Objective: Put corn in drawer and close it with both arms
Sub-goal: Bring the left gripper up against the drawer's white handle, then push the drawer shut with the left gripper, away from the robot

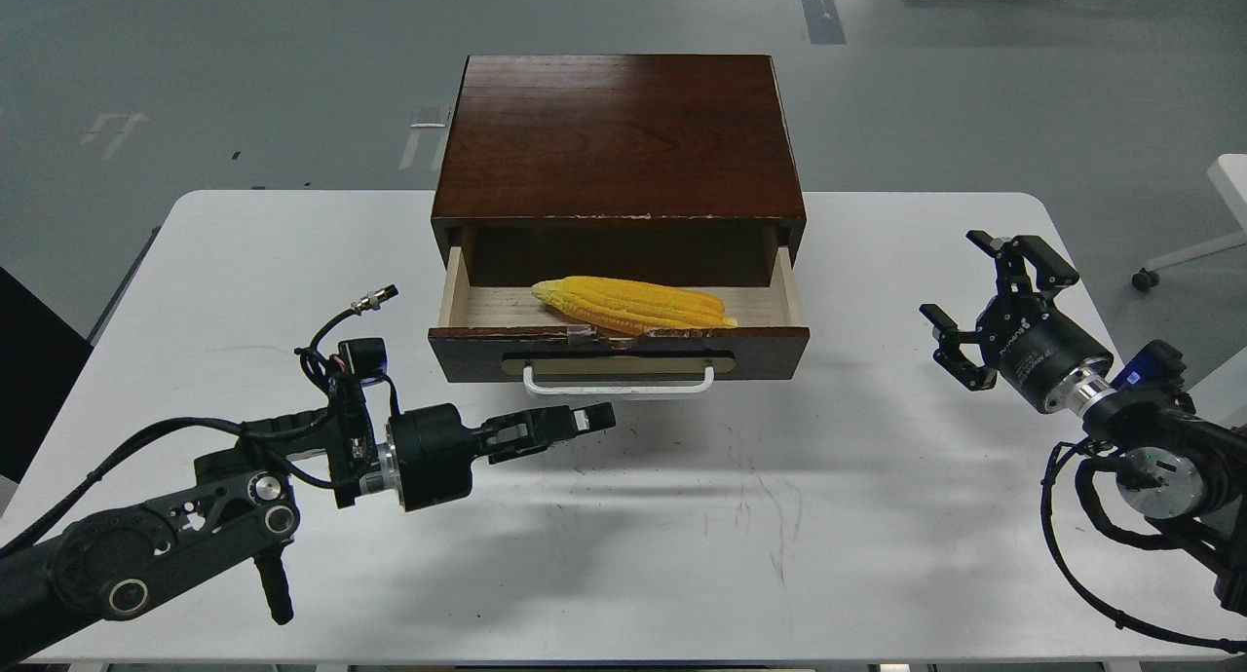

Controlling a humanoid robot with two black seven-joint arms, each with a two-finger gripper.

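The yellow corn [633, 304] lies lengthwise inside the open drawer [620, 353] of the dark brown cabinet [620, 136]. The drawer is pulled out and its white bar handle [619, 390] faces me. My left gripper [594, 418] is shut and empty, its fingers pointing right, just below and in front of the handle's left half, apart from it. My right gripper [984, 307] is open and empty above the table, well to the right of the drawer.
The white table [244, 263] carries the cabinet at its back middle. Scuff marks lie on the table in front of the drawer. Grey floor lies behind, with a chair base [1145, 278] at the far right.
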